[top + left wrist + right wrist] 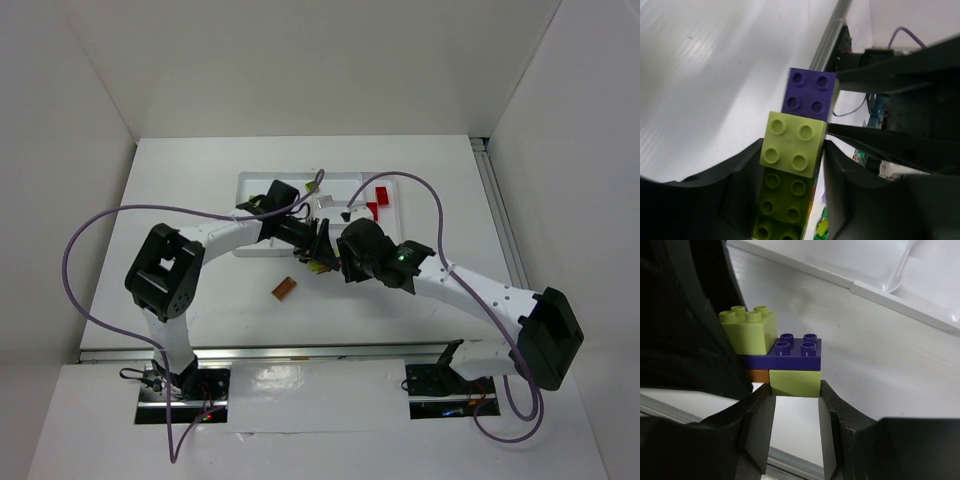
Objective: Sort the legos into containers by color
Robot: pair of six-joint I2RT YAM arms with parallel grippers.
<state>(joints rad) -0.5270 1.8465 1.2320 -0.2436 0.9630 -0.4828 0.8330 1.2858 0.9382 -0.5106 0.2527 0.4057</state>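
A stuck-together cluster of legos hangs between both grippers, just in front of the white tray (245,181). In the left wrist view my left gripper (792,150) is closing on a row of lime green bricks (794,142) with a purple brick (809,92) at the far end. In the right wrist view my right gripper (795,390) is shut on a lime green brick (795,382) under the purple plate (790,361). An orange brick (759,375) and another lime brick (750,326) are joined to it. From above the grippers (325,250) meet head-on.
Two red bricks (380,200) lie in the tray's right part. A loose brown-orange brick (285,288) lies on the table in front of the left arm. The tray's edge (920,302) shows behind the cluster. Purple cables loop over both arms.
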